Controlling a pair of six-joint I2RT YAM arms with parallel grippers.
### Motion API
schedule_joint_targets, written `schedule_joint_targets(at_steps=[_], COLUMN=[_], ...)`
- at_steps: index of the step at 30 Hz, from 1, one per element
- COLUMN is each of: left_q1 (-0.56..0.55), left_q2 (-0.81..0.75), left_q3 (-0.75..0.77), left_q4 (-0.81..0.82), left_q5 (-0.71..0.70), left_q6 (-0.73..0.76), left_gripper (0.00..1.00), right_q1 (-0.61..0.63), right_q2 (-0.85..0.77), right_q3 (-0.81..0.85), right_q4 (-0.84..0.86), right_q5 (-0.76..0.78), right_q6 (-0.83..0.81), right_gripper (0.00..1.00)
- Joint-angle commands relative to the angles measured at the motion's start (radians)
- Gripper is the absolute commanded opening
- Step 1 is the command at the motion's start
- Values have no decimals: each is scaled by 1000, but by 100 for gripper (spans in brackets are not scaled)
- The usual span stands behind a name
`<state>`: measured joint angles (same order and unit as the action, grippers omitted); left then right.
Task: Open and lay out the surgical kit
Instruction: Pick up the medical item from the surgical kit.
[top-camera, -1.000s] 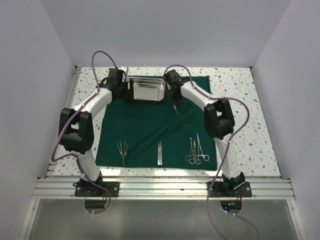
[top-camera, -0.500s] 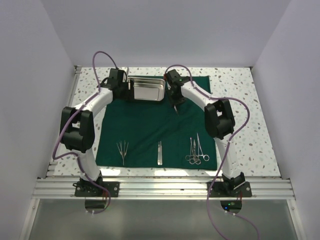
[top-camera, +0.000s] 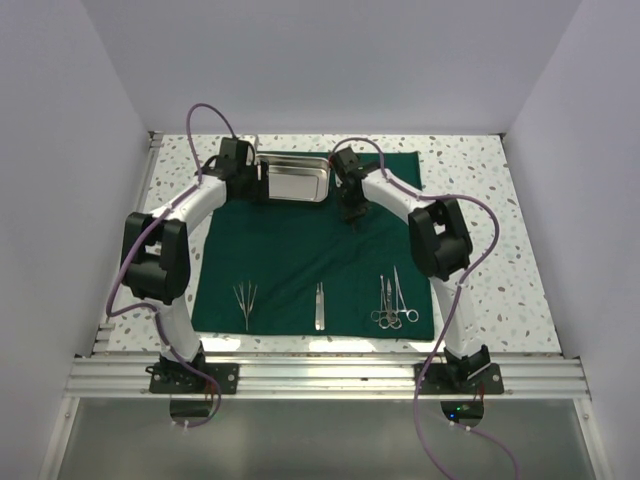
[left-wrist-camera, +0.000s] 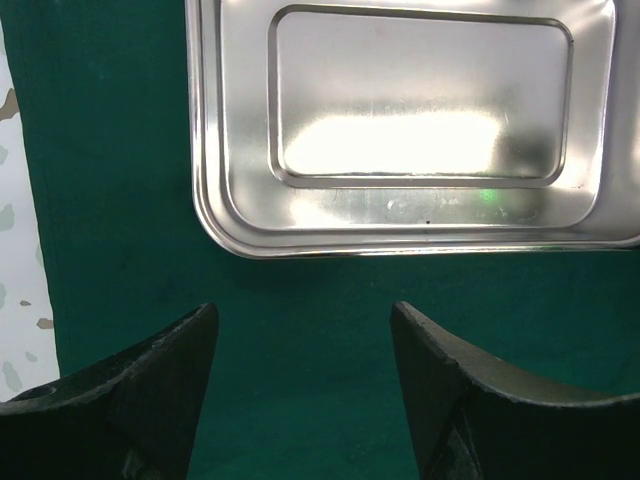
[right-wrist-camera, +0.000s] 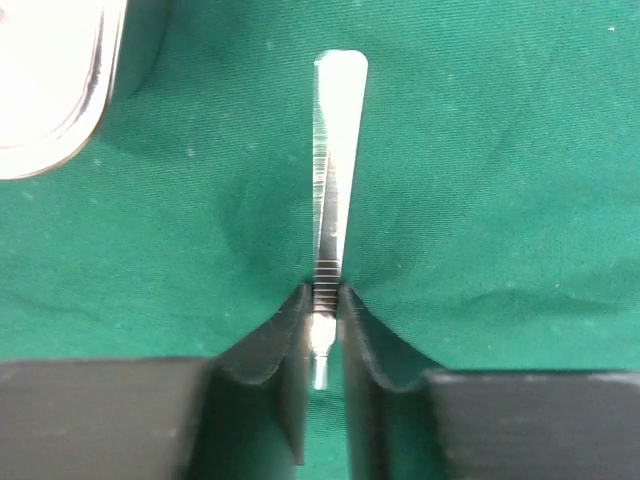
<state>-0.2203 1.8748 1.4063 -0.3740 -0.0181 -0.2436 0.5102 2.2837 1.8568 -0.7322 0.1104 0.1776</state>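
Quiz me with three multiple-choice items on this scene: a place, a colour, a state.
1. Where is the steel tray? A near edge of cloth B far edge of cloth C off the cloth
2. The cloth is: A blue B white C dark green
3. The right gripper is: A wide open B closed on a scalpel handle C holding the tray
Key: 1 B, it sits at the cloth's far edge; 2 C, green in every view; 3 B, it pinches the scalpel handle's ribbed grip.
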Motion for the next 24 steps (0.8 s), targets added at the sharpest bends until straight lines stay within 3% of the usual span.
schedule_joint_targets(at_steps=[1, 3, 5, 24], left_q1=[-7, -7, -7, -7], left_q2=[-6, -6, -5, 27], left_q3=[17, 16, 17, 51], left_q4=[26, 26, 27, 33], left_q5=[9, 6, 6, 14], left_q6=[4, 7, 7, 9], left_gripper=[73, 73, 73, 73], right_q1=[7, 5, 7, 5], right_q2=[14, 16, 16, -50], right_q3=[-34, -25, -18, 243], right_q4=[-21, -21, -21, -203], right_q5=[18, 20, 23, 123], right_q6=[11, 16, 17, -10], right_gripper=[17, 5, 1, 0])
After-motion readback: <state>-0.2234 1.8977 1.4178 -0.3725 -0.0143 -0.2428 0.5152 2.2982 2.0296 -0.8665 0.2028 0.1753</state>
